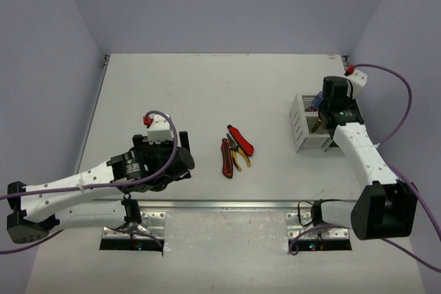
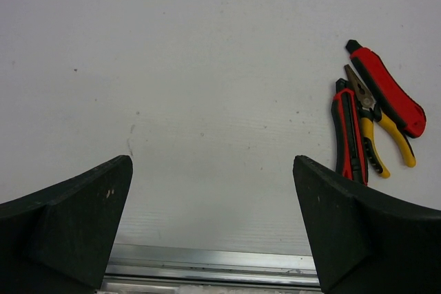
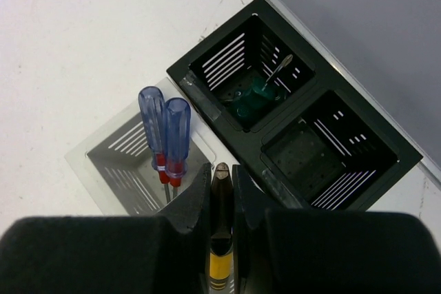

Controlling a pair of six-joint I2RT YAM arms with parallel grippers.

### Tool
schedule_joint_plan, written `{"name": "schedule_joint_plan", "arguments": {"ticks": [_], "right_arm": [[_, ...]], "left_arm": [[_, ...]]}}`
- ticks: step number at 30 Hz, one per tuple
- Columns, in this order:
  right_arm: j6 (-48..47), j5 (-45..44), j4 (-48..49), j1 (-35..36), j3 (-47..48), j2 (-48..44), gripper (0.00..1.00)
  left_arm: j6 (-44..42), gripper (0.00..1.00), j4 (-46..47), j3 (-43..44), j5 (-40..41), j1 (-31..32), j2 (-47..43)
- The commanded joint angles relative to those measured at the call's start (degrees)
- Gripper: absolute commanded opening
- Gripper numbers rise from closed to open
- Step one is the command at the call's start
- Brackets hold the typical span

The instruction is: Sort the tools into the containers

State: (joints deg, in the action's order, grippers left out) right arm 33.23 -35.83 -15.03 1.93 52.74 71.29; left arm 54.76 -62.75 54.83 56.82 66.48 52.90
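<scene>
My right gripper (image 3: pixel 220 170) is shut on a pair of yellow-and-black pliers (image 3: pixel 221 204), nose pointing away, above the rim between the containers. The white slatted bin (image 3: pixel 89 162) holds two blue-handled screwdrivers (image 3: pixel 164 129). Beside it, one compartment of the black double bin (image 3: pixel 318 89) holds a green-handled screwdriver (image 3: pixel 251 98), and the other compartment is empty. My left gripper (image 2: pixel 212 163) is open over bare table near the front edge. To its right lie a red-and-black cutter (image 2: pixel 389 93), a second one (image 2: pixel 348 135) and yellow-handled pliers (image 2: pixel 375 129) between them.
A metal rail (image 2: pixel 213 263) runs along the table's front edge just under my left gripper. In the top view the white bin (image 1: pixel 302 125) stands at the right under my right wrist, and the loose tools (image 1: pixel 236 149) lie mid-table. Walls enclose the far side and both flanks.
</scene>
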Motion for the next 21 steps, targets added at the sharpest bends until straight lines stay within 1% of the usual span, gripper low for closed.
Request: {"name": "schedule_joint_plan", "arguments": {"ticks": [1, 3, 5, 6, 8, 12, 13, 14, 18, 19, 21], "right_arm": [[1.8, -0.2, 3.7, 0.4, 0.5, -0.3, 0.1], [1.9, 0.8, 3.2, 0.6, 0.3, -1.1, 0.39], [2.1, 2.0, 2.6, 0.7, 0.3, -2.3, 0.59], [2.2, 2.8, 1.8, 0.9, 0.5, -3.0, 0.63], [2.2, 4.7, 0.9, 1.2, 0.9, -4.6, 0.68], [2.6, 9.8, -1.7, 1.6, 2.6, -7.4, 0.69], [2.5, 11.4, -3.8, 1.7, 3.4, -7.9, 0.7], [2.5, 14.9, -5.5, 2.0, 4.7, -8.2, 0.7], [-0.8, 27.1, -11.8, 5.7, 6.9, -9.6, 0.7], [-1.2, 28.4, -12.7, 6.4, 7.4, -9.7, 0.7], [-2.7, 32.2, -15.3, 8.6, 7.6, -10.0, 0.7]], "left_arm": [[0.2, 1.0, 1.2, 0.2, 0.1, 0.4, -0.1], [0.2, 1.0, 1.2, 0.4, -0.2, 0.4, -0.1], [0.3, 1.0, 1.4, 0.8, -1.2, 0.4, -0.1], [0.6, 1.0, 2.1, 0.8, -2.0, 0.4, 0.0], [-0.1, 1.0, 5.2, 0.3, -4.4, 0.4, 0.2], [-2.0, 1.0, 14.0, -2.7, -6.9, 0.3, 1.9], [-2.5, 1.0, 15.9, -3.6, -7.6, -0.4, 2.7], [-3.2, 1.0, 19.6, -4.1, -9.7, -1.5, 3.9], [-7.4, 1.0, 28.6, -3.4, -18.5, -8.0, 14.5], [-6.8, 1.0, 29.1, -2.4, -18.9, -9.2, 17.2], [-6.2, 1.0, 29.6, -0.1, -19.0, -9.8, 20.2]]}}
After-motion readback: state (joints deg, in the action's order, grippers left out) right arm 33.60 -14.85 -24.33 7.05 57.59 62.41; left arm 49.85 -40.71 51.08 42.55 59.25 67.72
